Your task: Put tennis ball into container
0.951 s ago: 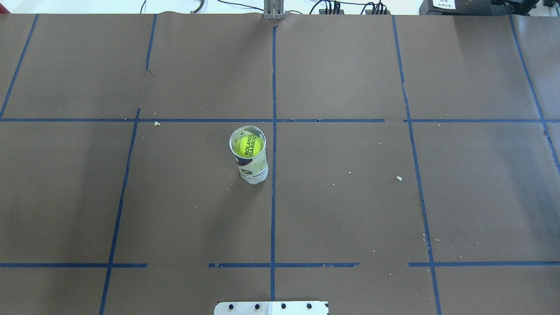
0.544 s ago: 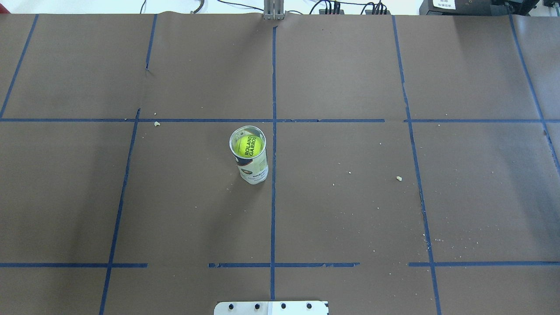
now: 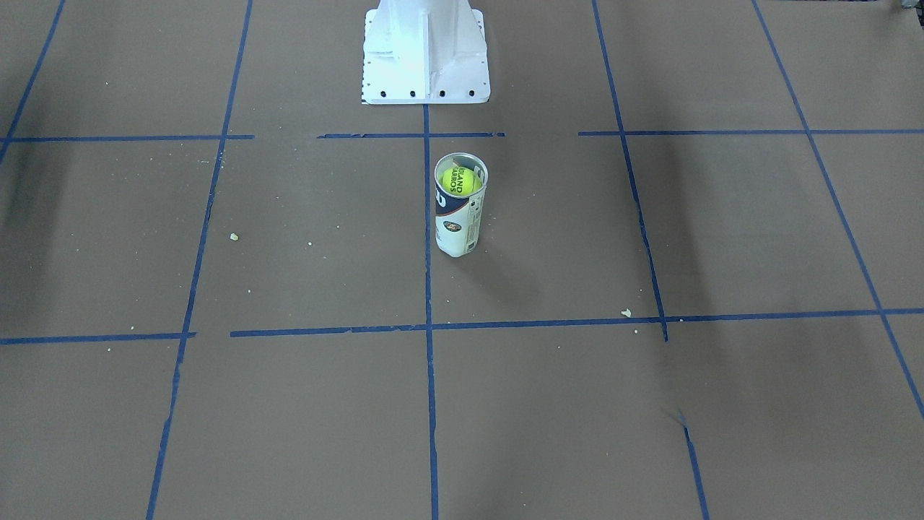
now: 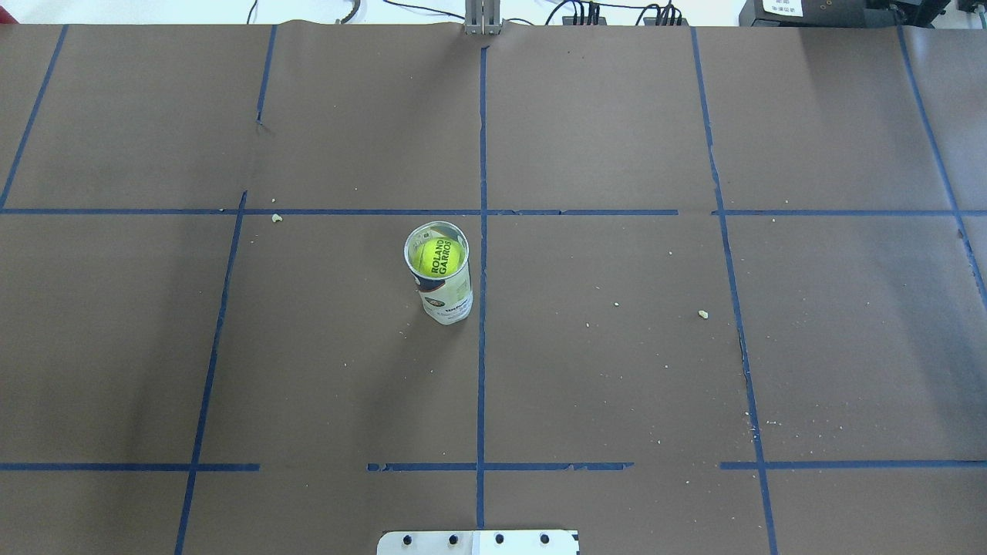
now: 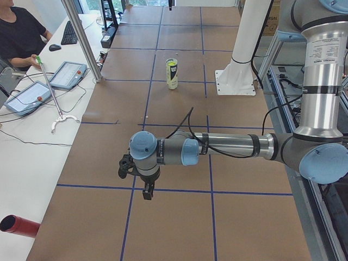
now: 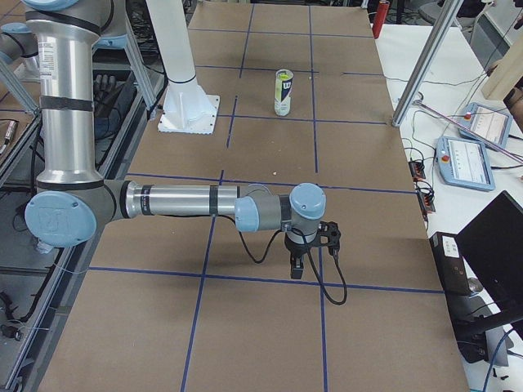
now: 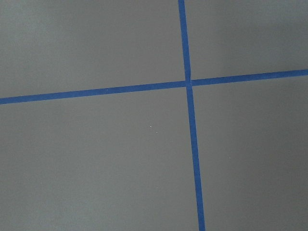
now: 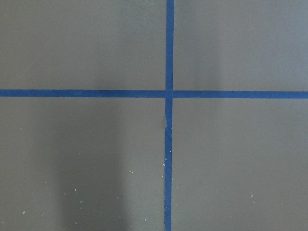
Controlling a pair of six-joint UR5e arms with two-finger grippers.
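Observation:
The clear tube container point(image 4: 447, 302) stands upright just left of the table's centre line, with a white and navy label. The yellow-green tennis ball point(image 4: 437, 257) with black lettering sits inside it, near the open top. The front view shows the same container point(image 3: 457, 230) with the ball point(image 3: 461, 180) in it. My left gripper point(image 5: 147, 193) hangs over the table's left end, far from the tube. My right gripper point(image 6: 297, 269) hangs over the right end. Both show only in the side views, so I cannot tell whether they are open or shut.
A white pedestal point(image 3: 426, 50) stands at the robot's edge of the table, behind the tube. Blue tape lines cross the brown cover. An operator point(image 5: 16, 32), tablets and a red cylinder point(image 5: 19, 225) are at the side bench beyond the table.

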